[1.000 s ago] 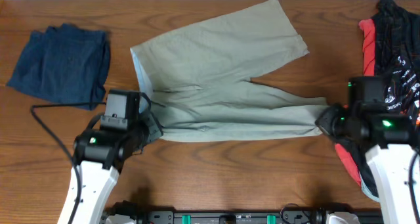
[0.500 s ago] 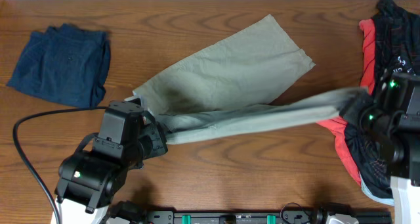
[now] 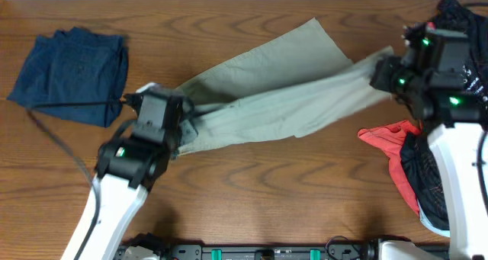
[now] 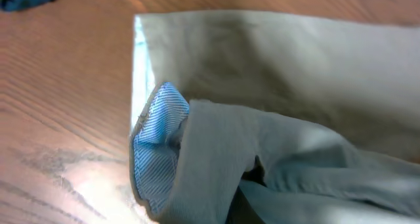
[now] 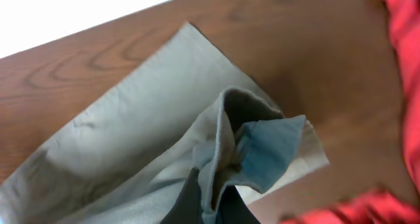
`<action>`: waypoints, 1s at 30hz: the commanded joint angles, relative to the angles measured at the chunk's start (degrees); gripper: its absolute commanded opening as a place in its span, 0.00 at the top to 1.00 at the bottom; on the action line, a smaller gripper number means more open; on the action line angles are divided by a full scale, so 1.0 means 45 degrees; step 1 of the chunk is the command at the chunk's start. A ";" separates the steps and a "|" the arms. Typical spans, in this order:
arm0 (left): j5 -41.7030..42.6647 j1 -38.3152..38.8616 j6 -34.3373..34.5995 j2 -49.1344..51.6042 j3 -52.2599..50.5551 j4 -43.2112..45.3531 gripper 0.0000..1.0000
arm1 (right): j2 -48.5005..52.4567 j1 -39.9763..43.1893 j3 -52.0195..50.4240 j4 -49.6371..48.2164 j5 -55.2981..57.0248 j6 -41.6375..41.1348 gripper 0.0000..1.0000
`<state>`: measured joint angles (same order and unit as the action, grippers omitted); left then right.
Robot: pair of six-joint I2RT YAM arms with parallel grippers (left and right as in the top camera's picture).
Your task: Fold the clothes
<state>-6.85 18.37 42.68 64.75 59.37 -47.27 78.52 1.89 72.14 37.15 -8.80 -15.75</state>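
The khaki-beige shorts (image 3: 274,77) lie across the table's middle. One leg lies flat, reaching toward the back. The other leg is lifted and stretched between my two grippers, over the flat leg. My left gripper (image 3: 183,121) is shut on the waistband corner; the pale blue lining (image 4: 154,152) shows there, and the fingers (image 4: 236,204) are mostly buried in cloth. My right gripper (image 3: 379,73) is shut on the lifted leg's hem, held above the flat leg's end. In the right wrist view the dark fingers (image 5: 210,201) pinch the bunched hem (image 5: 226,132).
A small navy-blue garment (image 3: 72,73) lies at the back left. Black-and-red sports garments (image 3: 423,176) are piled along the right edge, under my right arm. The table's back edge runs just beyond the shorts (image 5: 79,27).
Both grippers have lifted the near leg and waistband off the table and carried them toward the back. The right gripper moved up and back; the cloth now drapes over the far leg.
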 commanded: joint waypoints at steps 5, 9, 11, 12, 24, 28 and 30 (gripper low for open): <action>-0.1729 -0.1511 0.1511 0.2540 0.0189 0.0738 0.94 | 0.1870 -0.0845 0.0214 -0.1617 0.0942 0.0704 0.99; -0.1700 -0.2045 0.1666 0.3764 0.0189 0.1282 0.94 | 0.3011 -0.1229 0.0214 -0.2764 0.0942 0.0709 0.99; -0.1681 -0.2200 0.1685 0.4313 0.0189 0.1569 0.94 | 0.3536 -0.1418 0.0214 -0.3332 0.0947 0.0709 0.99; -0.1681 -0.2249 0.1685 0.4551 0.0189 0.1700 0.94 | 0.3769 -0.1491 0.0214 -0.3570 0.0947 0.0709 0.99; -0.1685 -0.3011 0.1681 0.6373 0.0189 0.4838 0.45 | 0.6722 -0.2215 0.0214 -0.8728 0.0947 0.0189 0.27; -0.1486 -0.3623 0.1632 0.6363 0.0194 0.5139 0.37 | 0.6960 -0.2186 0.0214 -0.8597 0.1020 -0.0010 0.09; -0.0918 -0.3939 0.1350 0.6353 0.0194 0.4979 0.36 | 0.6931 -0.2098 0.0214 -0.8102 0.1321 -0.0010 0.09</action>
<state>-12.05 2.46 49.93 93.23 59.46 -24.16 109.78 -7.38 72.27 -0.23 -5.15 -14.68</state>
